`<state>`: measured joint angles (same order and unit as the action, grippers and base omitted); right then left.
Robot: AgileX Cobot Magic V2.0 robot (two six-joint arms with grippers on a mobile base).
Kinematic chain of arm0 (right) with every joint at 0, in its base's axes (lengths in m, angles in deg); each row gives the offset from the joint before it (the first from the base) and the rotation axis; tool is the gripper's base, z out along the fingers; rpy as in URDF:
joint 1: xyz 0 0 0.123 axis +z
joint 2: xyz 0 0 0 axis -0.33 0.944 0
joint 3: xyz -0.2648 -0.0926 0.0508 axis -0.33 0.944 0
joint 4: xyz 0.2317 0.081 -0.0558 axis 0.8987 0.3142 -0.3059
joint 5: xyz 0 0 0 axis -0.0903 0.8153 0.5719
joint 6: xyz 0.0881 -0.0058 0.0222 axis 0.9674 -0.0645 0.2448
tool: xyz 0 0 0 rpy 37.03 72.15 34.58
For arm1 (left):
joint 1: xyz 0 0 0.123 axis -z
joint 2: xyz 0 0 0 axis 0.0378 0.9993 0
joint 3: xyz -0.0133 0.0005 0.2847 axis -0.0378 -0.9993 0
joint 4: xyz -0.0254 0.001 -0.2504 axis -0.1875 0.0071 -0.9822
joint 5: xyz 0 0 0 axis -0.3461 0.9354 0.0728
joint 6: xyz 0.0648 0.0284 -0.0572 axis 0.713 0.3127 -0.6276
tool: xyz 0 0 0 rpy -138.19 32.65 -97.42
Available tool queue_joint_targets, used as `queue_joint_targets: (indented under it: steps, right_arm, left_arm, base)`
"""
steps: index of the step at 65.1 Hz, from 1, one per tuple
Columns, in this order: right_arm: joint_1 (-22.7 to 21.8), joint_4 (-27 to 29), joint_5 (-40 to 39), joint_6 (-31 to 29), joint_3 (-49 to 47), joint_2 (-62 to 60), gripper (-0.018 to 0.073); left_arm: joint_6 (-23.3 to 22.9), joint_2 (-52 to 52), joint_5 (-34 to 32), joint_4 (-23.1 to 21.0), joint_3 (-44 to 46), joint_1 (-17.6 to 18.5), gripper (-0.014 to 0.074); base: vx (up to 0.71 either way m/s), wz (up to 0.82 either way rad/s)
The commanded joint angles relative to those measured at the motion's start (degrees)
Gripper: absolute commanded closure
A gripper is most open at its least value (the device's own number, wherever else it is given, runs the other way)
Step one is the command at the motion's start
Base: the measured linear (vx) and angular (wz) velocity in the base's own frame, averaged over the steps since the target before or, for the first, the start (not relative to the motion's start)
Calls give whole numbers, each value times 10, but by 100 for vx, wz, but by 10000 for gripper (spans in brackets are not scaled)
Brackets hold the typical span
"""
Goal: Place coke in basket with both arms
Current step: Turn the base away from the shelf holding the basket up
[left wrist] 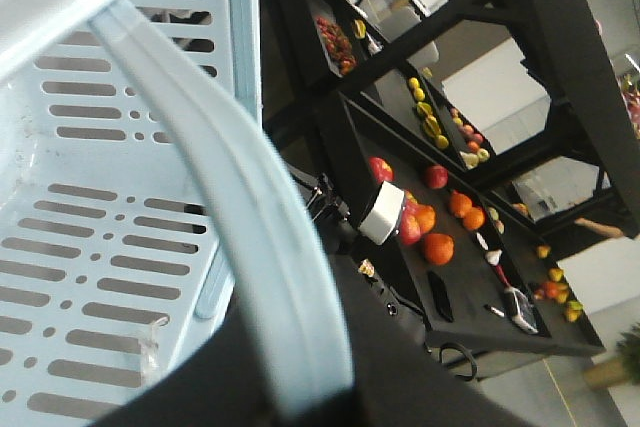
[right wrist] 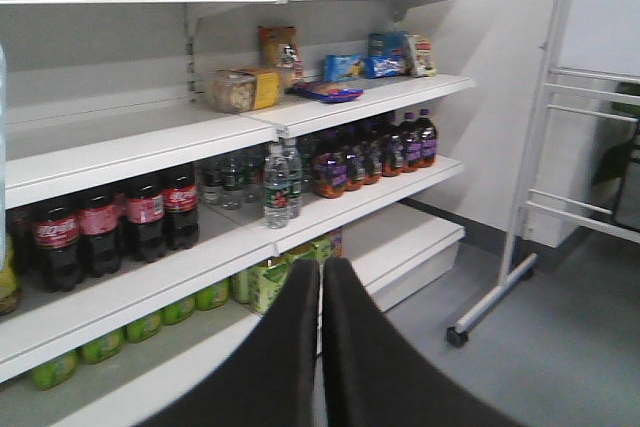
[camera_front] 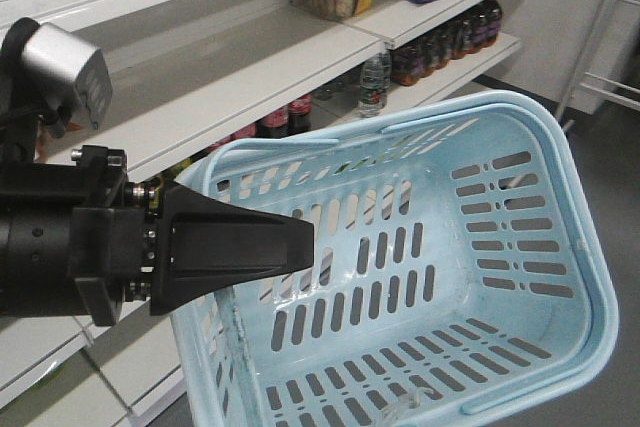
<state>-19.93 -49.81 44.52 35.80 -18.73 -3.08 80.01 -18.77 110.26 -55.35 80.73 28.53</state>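
Basket (camera_front: 440, 237) — light blue, slotted walls, tilted, high corner at 1 o'clock. Left claw (left wrist: 300, 379) clamped on its handle (left wrist: 250, 217); right claw (right wrist: 321, 267) — fingers pressed together.

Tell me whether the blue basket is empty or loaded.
Empty. In the front view the basket shows only bare slotted floor and walls; nothing lies in the visible part.
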Motion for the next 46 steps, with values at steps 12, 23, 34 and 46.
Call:
queue_joint_targets:
  steps: [12, 23, 34, 46]
  right_arm:
    - [-4, -4, -42, -4, 4, -8, 564]
    - [-4, -4, -42, -4, 4, -8, 564]
    - [-4, -4, -42, -4, 4, -8, 564]
    - [-4, -4, -42, -4, 4, -8, 564]
  left_arm:
    - [5, -13, -8, -45, 16, 0, 603]
    - [5, -13, -7, -45, 16, 0, 603]
    - [5, -13, -7, -45, 16, 0, 603]
    - [5, -13, -7, -45, 16, 0, 603]
  base:
    - [-5, -53]
    - [-3, -52]
    - [-1, -51]
    - [4, -50]
